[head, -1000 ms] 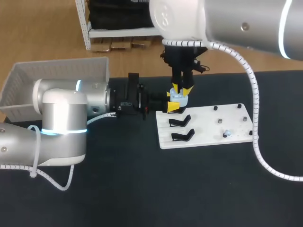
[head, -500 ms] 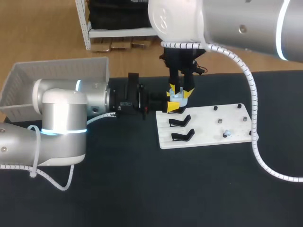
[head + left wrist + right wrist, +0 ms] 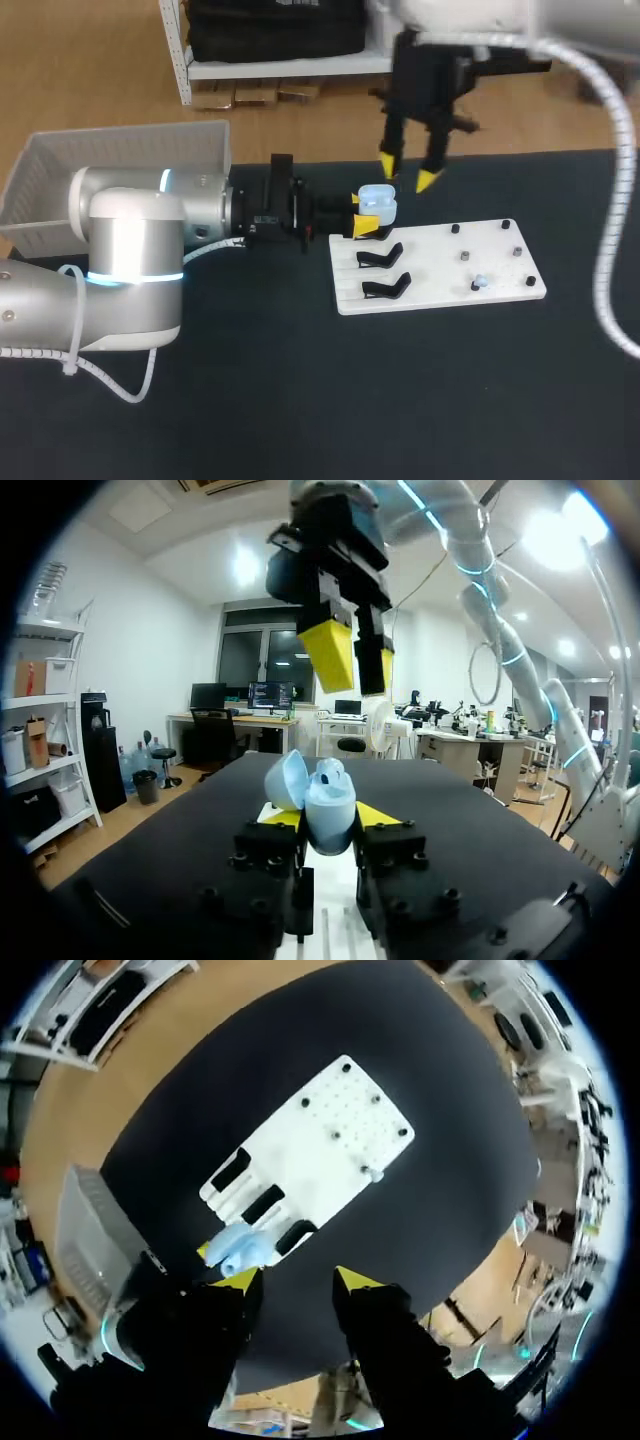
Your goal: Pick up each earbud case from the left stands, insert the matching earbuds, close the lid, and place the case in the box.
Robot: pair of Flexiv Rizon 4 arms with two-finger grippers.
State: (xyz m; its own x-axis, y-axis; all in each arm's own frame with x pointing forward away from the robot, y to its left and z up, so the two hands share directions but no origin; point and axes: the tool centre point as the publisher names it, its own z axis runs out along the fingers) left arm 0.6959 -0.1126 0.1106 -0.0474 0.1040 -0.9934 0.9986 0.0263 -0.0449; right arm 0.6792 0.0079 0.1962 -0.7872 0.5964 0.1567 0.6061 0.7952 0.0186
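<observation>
Currently your left claw (image 3: 330, 818) clamps the open pale-blue plastic earbud case (image 3: 376, 204) at the flat white board (image 3: 480, 250)'s corner, your right claw (image 3: 408, 172) spread wide above it.

Earbud case (image 3: 377, 203) pale blue, plain, between the left pincer's (image 3: 328, 820) yellow tips; pincer body black. Right pincer (image 3: 408, 173): yellow tips on black fingers. Board (image 3: 440, 262) under it white, dotted with small dark pegs; stands (image 3: 380, 258) black. Loose earbud (image 3: 481, 283) pale blue. Worktop (image 3: 300, 400) plain black. Basket (image 3: 110, 160) grey mesh. Left arm (image 3: 130, 230) silver-white with a cyan ring.
</observation>
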